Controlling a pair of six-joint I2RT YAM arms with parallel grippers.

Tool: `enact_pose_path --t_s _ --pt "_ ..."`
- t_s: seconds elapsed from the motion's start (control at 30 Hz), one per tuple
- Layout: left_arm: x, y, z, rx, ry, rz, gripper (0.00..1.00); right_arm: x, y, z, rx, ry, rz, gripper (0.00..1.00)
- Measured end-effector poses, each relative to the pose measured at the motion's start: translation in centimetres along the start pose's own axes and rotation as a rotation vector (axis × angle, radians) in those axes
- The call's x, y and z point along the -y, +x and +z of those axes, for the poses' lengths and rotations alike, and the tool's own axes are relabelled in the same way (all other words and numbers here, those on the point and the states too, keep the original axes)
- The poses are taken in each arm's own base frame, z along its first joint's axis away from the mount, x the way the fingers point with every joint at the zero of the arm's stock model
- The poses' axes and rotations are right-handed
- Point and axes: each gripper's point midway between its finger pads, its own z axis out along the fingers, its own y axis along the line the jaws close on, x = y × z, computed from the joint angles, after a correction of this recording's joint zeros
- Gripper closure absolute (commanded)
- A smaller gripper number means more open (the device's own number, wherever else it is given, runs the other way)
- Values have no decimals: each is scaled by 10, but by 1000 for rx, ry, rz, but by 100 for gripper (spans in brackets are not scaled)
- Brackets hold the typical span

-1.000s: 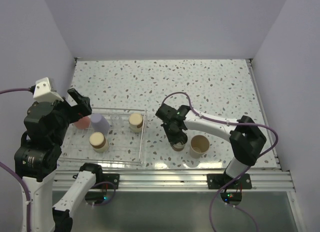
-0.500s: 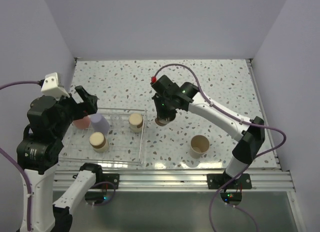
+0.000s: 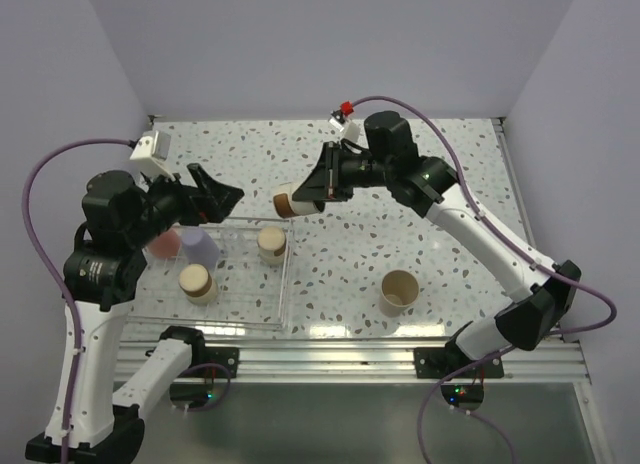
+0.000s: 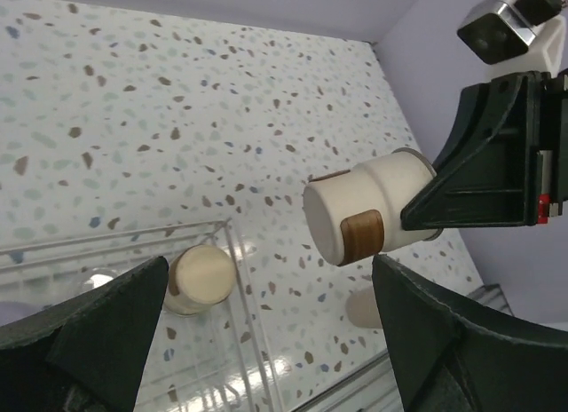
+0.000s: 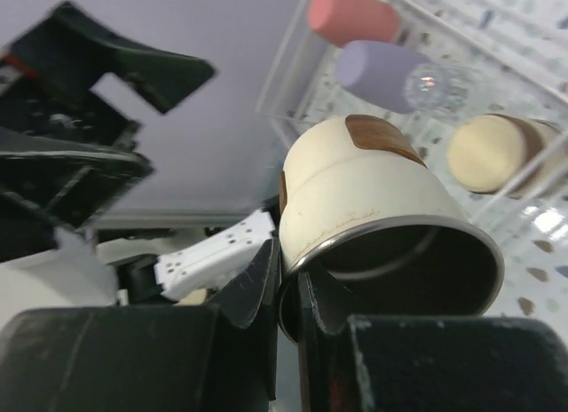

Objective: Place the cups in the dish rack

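Cream-and-brown cup (image 4: 364, 221), tipped sideways, clamped in right gripper (image 5: 290, 292)

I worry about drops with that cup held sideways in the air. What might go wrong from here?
1. The right gripper pinches the banded cup only by its rim, so it may twist or slip out above the table.
2. The left gripper stands open nearby; closing off-centre might knock the cup loose.

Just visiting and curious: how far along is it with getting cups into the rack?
Done: at least four cups sit in the dish rack, coral, lavender and two cream. In hand: the right gripper grips a brown-banded cup aloft. Left: that one, plus a tan cup on the table.
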Motion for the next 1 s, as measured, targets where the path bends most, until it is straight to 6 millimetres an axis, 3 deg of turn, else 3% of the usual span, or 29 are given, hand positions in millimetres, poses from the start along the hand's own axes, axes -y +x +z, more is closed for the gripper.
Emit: enact_pose_path --t_s 0.07,0.17,0.5,0.8,1.0 --pt "13 6 4 -2 95 -29 0 -23 0 -7 8 -101 21 100" --pt "28 11 8 5 204 -71 0 -40 -1 -11 14 -196 54 100" --pt "63 12 3 68 469 -178 0 -54 4 -11 -1 -340 186 100" --pt "81 0 -10 126 572 -177 0 -89 -9 -28 31 -537 261 100" --pt "81 0 -8 138 597 -197 0 -110 -13 -44 27 -650 275 100"
